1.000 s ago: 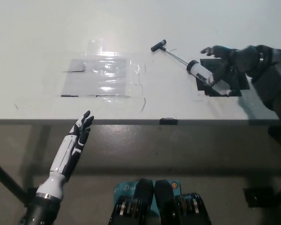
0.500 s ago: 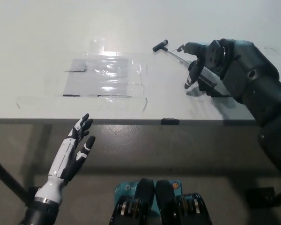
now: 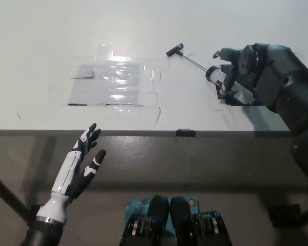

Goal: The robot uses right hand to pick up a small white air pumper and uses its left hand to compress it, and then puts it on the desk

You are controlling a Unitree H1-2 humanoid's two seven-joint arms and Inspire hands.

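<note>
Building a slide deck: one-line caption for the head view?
Black right hand open over the white air pumper on the desk, plunger extended; white left hand open below the desk edge.

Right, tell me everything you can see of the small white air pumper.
The air pumper is a short white cylinder with a dark collar, a thin metal rod drawn out up-left and a black T-handle at its end. It lies slanted on the white desk, at its right side. The black right hand covers the cylinder's lower end, fingers open over it; it is not lifted. Nothing touches the handle.
</note>
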